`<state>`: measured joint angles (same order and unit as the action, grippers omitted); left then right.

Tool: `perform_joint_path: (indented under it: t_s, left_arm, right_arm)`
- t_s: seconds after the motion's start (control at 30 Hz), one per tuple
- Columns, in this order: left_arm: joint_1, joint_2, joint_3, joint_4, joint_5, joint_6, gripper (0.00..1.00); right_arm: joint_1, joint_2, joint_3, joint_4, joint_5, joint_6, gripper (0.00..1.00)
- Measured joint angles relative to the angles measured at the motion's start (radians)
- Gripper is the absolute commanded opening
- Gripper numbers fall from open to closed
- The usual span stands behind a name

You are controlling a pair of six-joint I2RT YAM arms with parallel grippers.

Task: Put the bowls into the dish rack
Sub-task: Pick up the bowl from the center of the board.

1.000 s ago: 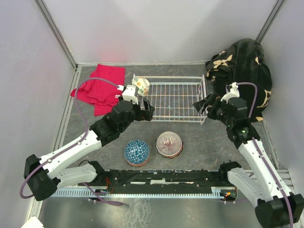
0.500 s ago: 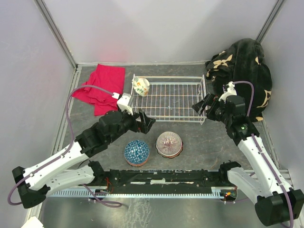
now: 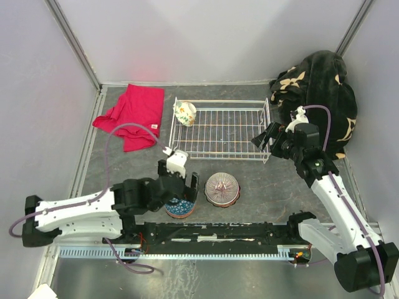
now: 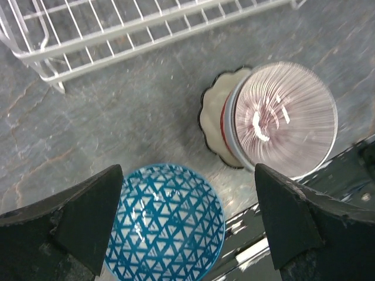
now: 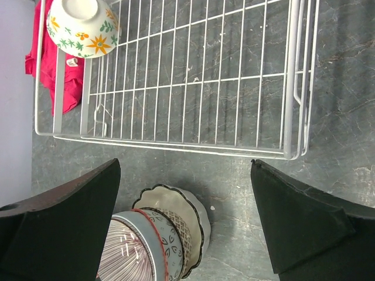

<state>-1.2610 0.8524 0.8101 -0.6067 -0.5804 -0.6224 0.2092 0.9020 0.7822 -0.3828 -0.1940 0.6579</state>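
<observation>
Left gripper [image 4: 187, 175] hangs with its jaws spread wide and nothing between them, directly above a blue triangle-patterned bowl [image 4: 167, 225]. No contact with the bowl is visible. That bowl sits on the table [image 3: 262, 187] just in front of the dish rack [image 3: 218, 157], outside it, opposite the rack's front-left part.

Beside the blue bowl, also in front of the rack, stands a stack of nested bowls [image 4: 284, 114] topped by a pink ribbed 1. The right wrist view shows at least 3 bowls in this stack: the pink ribbed 1, a grey patterned 1 and a cream 1 with a scalloped dark-edged rim. The stack and the blue bowl are close but apart.

Right gripper [image 5: 185, 170] is likewise spread wide and empty. It hovers at the rack's front-right corner, above the front rail, touching nothing.

The rack rests flat on the table. It holds 1 bowl only, a white bowl with orange flowers and green leaves [image 5: 82, 20], in the rear-left corner, tipped so its base faces the right wrist camera. The other grid cells hold nothing.

A red cloth [image 3: 131, 115] lies flat on the table to the left of the rack. A dark blanket with pale flowers [image 3: 318, 87] is heaped to the rack's right, behind the right arm.
</observation>
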Motion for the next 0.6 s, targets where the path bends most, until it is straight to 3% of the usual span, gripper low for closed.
perform_joint_path:
  t_s: [0.27, 0.6]
  left_arm:
    - [-0.261, 0.219, 0.012, -0.172, -0.201, -0.176, 0.96]
    - [-0.343, 0.295, 0.030, -0.256, -0.264, -0.319, 0.66]
  right_arm:
    - [0.000, 0.023, 0.000, 0.000, 0.000, 0.000, 1.00]
    - [0.000, 0.023, 0.001, 0.000, 0.000, 0.000, 1.00]
